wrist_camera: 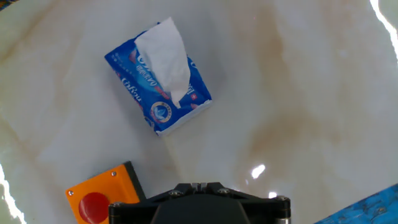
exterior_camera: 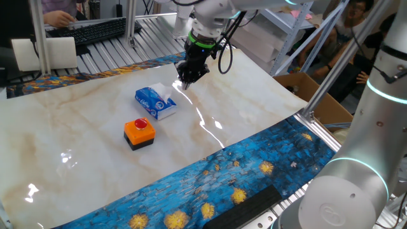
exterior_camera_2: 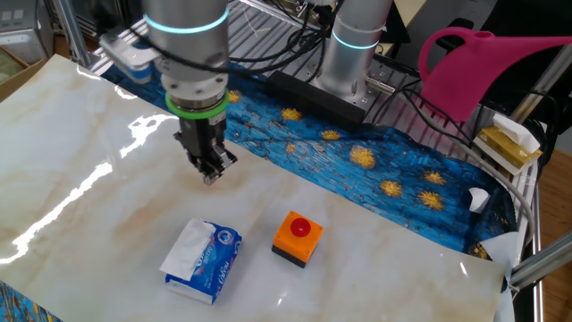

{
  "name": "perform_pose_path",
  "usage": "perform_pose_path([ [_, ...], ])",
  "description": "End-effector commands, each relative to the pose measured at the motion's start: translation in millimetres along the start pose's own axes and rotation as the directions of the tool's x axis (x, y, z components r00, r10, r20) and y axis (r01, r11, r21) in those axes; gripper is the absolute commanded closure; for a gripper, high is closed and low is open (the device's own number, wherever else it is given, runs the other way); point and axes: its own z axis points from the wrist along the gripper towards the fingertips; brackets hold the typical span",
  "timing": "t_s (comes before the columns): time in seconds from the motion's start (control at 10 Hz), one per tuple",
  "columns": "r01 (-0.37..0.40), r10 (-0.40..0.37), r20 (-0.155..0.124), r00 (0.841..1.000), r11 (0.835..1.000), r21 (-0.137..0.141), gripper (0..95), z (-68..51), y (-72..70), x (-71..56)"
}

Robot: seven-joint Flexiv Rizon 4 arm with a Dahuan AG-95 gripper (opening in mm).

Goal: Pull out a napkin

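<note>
A white napkin (exterior_camera: 163, 94) sticks up out of the top slot of a blue-and-white tissue pack (exterior_camera: 152, 105) lying on the marble table. The napkin also shows in the other fixed view (exterior_camera_2: 186, 247) and in the hand view (wrist_camera: 165, 59), with the pack (exterior_camera_2: 217, 265) (wrist_camera: 132, 87) under it. My gripper (exterior_camera: 188, 80) hangs above the table just right of and behind the pack, apart from it. Its jaws are closed together and hold nothing. It also shows in the other fixed view (exterior_camera_2: 212, 172) and at the bottom edge of the hand view (wrist_camera: 198, 185).
An orange box with a red button (exterior_camera: 139, 131) stands in front of the pack, also in the other views (exterior_camera_2: 297, 238) (wrist_camera: 102, 194). A blue patterned cloth (exterior_camera: 241, 172) covers the table's front edge. A cardboard box (exterior_camera: 318, 95) stands to the right.
</note>
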Motion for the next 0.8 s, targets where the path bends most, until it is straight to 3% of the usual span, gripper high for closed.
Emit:
perform_pose_path([
  [0.1, 0.031, -0.031, -0.025, 0.999, 0.999, -0.013, 95.0, -3.6, -3.1, -7.1],
  [0.4, 0.029, -0.029, -0.028, 0.999, 0.999, -0.017, 95.0, -4.7, -3.3, -8.1],
  [0.6, 0.038, -0.038, -0.052, 0.998, 0.999, -0.013, 95.0, -4.7, -3.2, -8.1],
  [0.8, 0.045, -0.046, -0.053, 0.998, 0.999, -0.013, 95.0, -4.8, -3.0, -8.1],
])
